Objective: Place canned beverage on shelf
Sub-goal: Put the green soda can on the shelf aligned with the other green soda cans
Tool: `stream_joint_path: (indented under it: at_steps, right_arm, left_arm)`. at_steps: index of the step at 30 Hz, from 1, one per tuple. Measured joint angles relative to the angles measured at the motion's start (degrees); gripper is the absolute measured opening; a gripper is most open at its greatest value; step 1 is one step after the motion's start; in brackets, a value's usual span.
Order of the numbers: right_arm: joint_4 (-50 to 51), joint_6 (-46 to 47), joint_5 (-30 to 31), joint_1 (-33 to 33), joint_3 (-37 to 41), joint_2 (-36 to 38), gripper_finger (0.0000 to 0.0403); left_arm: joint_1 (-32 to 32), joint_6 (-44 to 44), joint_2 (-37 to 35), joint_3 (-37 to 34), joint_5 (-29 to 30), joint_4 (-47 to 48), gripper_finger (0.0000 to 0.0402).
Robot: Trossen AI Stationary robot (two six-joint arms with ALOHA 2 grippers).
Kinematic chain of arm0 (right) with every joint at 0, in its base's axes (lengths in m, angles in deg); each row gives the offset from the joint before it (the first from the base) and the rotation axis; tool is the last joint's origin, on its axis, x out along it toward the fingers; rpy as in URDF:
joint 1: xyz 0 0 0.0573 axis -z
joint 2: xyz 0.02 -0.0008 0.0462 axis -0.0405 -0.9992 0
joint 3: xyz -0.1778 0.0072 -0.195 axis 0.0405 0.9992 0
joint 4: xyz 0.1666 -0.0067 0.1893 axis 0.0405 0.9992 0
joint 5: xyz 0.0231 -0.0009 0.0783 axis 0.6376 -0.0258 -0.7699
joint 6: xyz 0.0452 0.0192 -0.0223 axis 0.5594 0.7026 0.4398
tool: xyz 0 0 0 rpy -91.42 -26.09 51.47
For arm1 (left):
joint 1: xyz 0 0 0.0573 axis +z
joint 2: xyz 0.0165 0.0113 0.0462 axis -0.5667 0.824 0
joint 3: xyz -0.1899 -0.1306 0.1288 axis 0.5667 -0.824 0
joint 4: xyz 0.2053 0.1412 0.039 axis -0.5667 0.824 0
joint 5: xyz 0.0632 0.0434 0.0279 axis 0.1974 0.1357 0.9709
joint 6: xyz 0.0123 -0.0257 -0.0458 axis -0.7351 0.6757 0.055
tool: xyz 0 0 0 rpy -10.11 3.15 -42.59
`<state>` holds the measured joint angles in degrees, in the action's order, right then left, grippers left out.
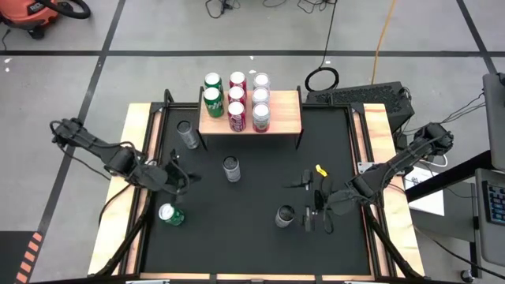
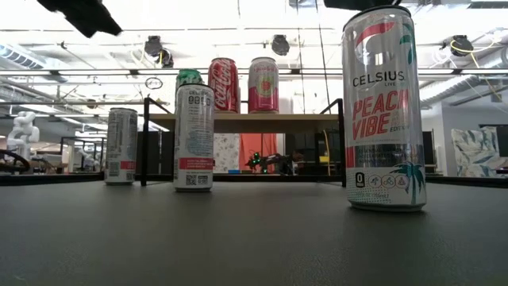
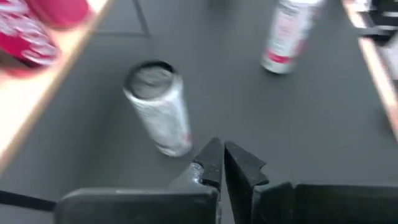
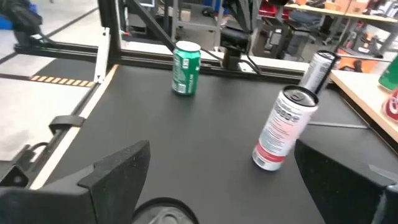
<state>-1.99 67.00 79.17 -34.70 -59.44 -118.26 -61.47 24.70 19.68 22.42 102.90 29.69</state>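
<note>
The shelf (image 1: 284, 118) stands at the mat's far edge with several cans on its wooden top, red, green and white. Three slim silver cans stand upright on the black mat: one (image 1: 187, 134) beside the shelf's left leg, one (image 1: 230, 168) mid-mat, and a Celsius can (image 1: 285, 215) toward the near right. A green can (image 1: 170, 214) stands near the mat's left edge. My left gripper (image 1: 180, 177) hovers shut left of the middle can (image 3: 158, 109), holding nothing. My right gripper (image 4: 222, 146) is open, raised just right of the Celsius can (image 2: 385, 107).
The table's wooden rim (image 1: 134, 181) frames the mat on the left and right. A small yellow-tipped dark part of my right gripper is above the mat right of centre. Bare mat (image 1: 252, 237) stretches along the near side, between the green can and the Celsius can.
</note>
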Motion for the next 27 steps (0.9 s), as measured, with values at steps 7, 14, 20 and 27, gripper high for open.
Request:
stream_joint_path:
  at_steps: [7, 14, 20, 27]
  right_arm:
    - [-1.54, -0.33, 0.09, -1.81, 0.00, 0.00, 0.0377]
    - [-2.15, -1.35, 0.13, -2.99, 0.00, -0.01, 0.0377]
    - [-2.12, -1.64, 0.22, -2.99, 0.00, -0.02, 0.0377]
    - [-1.94, -2.12, 0.13, -2.99, 0.00, -0.36, 0.0377]
  left_arm:
    - [-4.74, 7.48, 4.35, 7.03, -9.80, 10.20, 0.0108]
    - [-5.52, 14.67, 7.85, 8.38, -20.03, 18.81, 0.0235]
    - [-5.52, 21.89, 8.51, 8.36, -27.28, 22.81, 0.0311]
    - [-8.43, 30.40, 8.53, 8.36, -31.44, 25.00, 0.0338]
